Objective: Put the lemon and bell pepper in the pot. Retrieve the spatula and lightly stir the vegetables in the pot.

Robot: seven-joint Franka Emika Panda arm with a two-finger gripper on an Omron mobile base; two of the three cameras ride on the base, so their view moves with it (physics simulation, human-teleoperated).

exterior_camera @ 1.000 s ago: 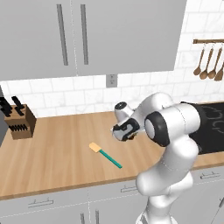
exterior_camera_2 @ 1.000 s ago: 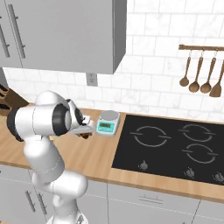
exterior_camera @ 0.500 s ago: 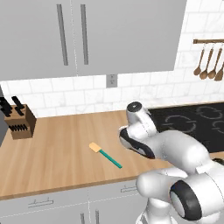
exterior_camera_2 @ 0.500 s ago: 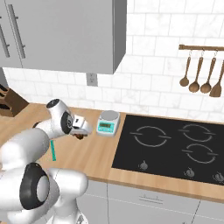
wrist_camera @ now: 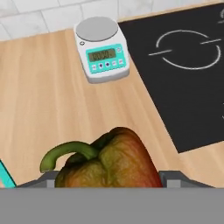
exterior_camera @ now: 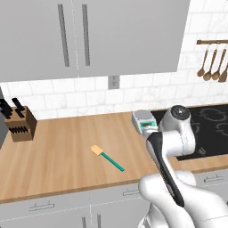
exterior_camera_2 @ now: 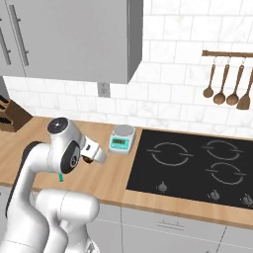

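Now our gripper (wrist_camera: 107,183) pinches the bell pepper (wrist_camera: 107,164) short of the kitchen scale (wrist_camera: 101,49), bare counter (wrist_camera: 39,96) around; arm has swung stoveward.

The kitchen scale (wrist_camera: 101,48), on the worktop (wrist_camera: 39,100) ahead of the claw (wrist_camera: 107,177), has a small green display with dark digits, too blurred to read. No other text is legible.
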